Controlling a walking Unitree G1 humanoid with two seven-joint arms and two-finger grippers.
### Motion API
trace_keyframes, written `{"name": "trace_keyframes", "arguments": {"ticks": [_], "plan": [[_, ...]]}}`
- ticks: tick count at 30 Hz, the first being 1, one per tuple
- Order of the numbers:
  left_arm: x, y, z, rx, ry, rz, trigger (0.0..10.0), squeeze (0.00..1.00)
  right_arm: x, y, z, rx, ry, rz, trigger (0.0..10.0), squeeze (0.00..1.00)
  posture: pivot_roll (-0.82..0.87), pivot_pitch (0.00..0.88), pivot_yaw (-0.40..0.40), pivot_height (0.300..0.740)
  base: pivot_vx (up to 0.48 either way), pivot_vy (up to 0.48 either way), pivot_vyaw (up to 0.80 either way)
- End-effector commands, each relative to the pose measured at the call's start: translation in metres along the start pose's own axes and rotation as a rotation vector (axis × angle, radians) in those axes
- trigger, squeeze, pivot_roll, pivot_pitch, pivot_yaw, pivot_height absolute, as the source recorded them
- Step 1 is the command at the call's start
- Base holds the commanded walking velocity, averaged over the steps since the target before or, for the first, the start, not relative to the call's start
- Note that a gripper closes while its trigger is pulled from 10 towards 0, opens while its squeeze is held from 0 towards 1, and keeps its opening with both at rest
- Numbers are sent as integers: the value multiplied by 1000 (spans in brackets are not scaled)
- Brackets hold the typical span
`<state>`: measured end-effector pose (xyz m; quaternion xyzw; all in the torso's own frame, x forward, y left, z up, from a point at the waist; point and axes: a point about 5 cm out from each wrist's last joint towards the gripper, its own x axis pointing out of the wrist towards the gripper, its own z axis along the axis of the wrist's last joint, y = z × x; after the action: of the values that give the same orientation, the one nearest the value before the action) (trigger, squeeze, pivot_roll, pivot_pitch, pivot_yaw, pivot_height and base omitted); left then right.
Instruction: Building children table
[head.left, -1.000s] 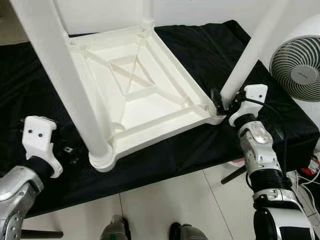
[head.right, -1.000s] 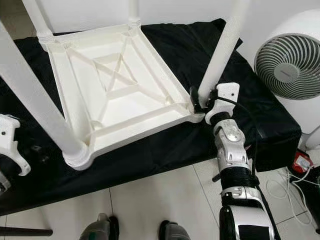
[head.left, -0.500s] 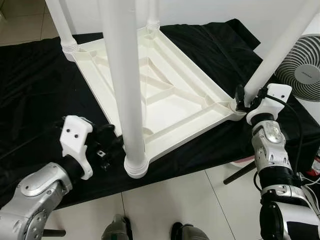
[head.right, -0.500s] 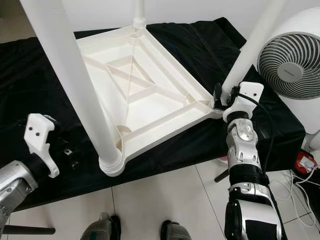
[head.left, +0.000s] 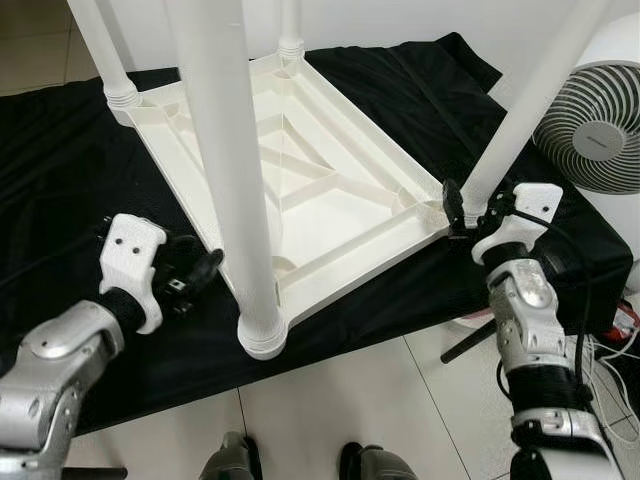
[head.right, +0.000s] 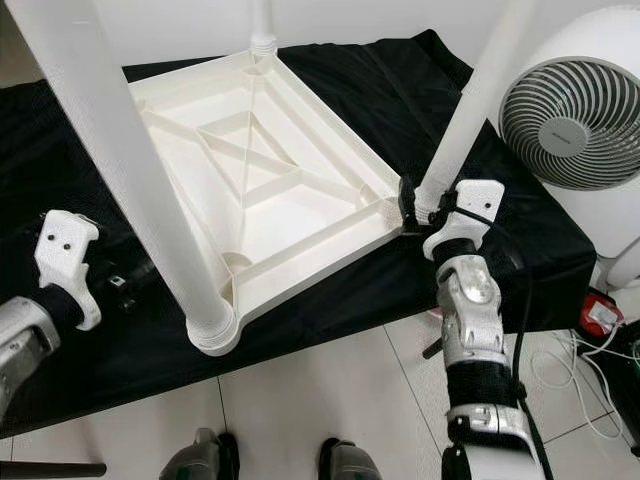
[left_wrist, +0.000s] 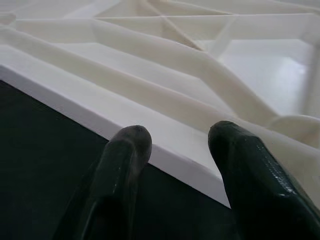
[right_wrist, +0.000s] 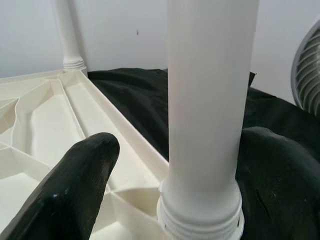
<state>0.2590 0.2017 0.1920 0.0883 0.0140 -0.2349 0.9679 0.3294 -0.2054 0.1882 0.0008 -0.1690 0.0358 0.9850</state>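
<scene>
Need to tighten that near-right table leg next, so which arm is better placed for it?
Right, most likely. The right gripper already has its open fingers on either side of the leg just above its socket. The left gripper is across the tabletop, open at its edge.

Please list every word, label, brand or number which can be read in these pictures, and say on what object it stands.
Fan: its round centre badge carries small grey lettering, too small and blurred to read.
Upturned white table, its legs, the black cloth: no text.
Left gripper, right gripper: no readable label.
</scene>
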Motion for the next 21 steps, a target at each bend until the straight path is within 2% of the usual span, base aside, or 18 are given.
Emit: {"name": "trace_keyframes", "arguments": {"ticks": [1,5,6,7,9,10,11,21], "plan": [[1,3,-4,23,23,-21,10000,0,-6,3,-7,6,37,-16,10000,0,-1,176,19,740,0,0,0],[4,7,0,50,16,-34,10000,0,-17,1,-11,-11,60,-106,10000,0,-1,176,19,740,0,0,0],[5,7,2,53,9,-36,10000,0,-20,2,-12,-2,64,-116,9490,0,-1,176,19,740,0,0,0],[7,8,4,56,-1,-40,10000,0,-23,3,-12,-2,70,-131,6471,0,-1,176,19,740,0,0,0],[7,8,4,56,-1,-40,10000,0,-23,3,-12,-2,70,-131,6471,0,-1,176,19,740,0,0,0],[8,9,5,58,-9,-42,10000,0,-25,5,-13,11,74,-134,4510,0,-1,176,19,740,0,0,0],[9,8,8,63,-18,-49,10000,0,-27,8,-12,23,70,-129,0,0,-14,169,23,740,0,0,0],[13,5,17,89,-55,-79,10000,0,-22,10,-4,6,54,-120,0,0,-15,164,19,740,0,0,0]]}}
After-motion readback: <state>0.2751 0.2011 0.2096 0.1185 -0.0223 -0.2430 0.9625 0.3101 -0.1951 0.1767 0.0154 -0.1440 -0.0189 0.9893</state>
